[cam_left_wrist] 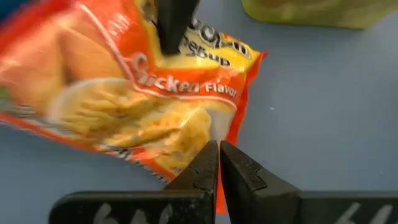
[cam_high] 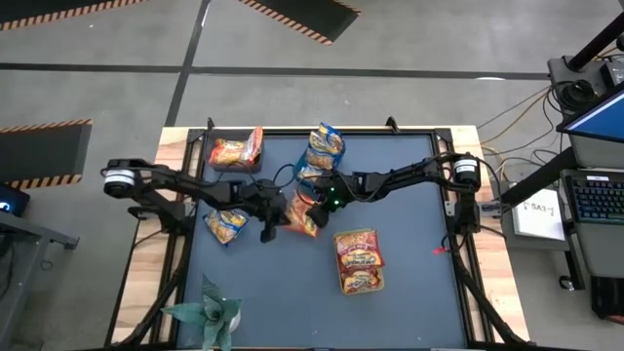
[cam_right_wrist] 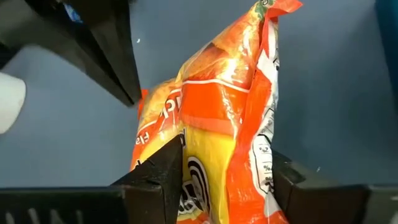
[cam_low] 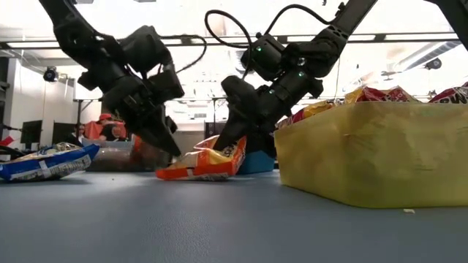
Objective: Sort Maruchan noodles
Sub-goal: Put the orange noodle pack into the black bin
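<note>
Lots cropped or smeared here

The orange packet [cam_left_wrist: 143, 106] runs off the left wrist frame's upper left, blurred there. In the low view, people [cam_low: 102, 130] behind the arms are too small to tell.

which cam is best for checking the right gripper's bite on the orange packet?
Right wrist view: the orange packet stands between the right gripper fingers, one on each face. Low view shows the gripper on its raised end from the side. High view shows it small, partly covered by the arms. Left wrist view shows its printed face and one dark finger.
</note>
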Robot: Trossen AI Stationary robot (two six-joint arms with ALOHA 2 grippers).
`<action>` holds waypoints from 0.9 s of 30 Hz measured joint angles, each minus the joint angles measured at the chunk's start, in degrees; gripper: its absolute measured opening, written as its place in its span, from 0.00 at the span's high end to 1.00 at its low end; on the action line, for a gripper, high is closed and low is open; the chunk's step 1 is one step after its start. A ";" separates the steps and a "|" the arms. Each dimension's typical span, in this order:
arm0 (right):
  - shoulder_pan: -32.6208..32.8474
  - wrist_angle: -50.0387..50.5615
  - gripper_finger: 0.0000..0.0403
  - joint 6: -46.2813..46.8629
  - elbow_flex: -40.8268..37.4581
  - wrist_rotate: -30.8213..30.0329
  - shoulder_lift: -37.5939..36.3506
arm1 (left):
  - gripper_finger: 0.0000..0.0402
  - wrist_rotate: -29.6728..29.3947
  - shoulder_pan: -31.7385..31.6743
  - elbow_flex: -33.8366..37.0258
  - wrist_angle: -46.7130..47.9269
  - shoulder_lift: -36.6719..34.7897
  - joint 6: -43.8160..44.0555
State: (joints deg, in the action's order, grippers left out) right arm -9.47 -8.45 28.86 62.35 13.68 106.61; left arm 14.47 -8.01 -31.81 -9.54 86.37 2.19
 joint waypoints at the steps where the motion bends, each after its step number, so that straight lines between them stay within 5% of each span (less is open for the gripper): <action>1: 0.00 0.01 0.66 -0.75 0.00 0.00 0.00 | 1.00 -0.53 -0.02 0.00 0.90 -1.08 -0.07; 14: 1.94 0.21 0.66 -10.64 0.00 -1.67 -2.72 | 0.95 -1.98 -0.22 0.05 1.94 -19.44 -5.56; 27: 6.36 0.61 0.66 -20.65 -0.04 -7.83 -4.13 | 0.52 -3.21 -1.49 0.59 1.84 -19.91 -2.00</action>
State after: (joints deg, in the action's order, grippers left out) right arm -3.11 -7.84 8.21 62.30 5.85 102.48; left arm 11.26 -9.50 -31.22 -7.70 66.46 0.20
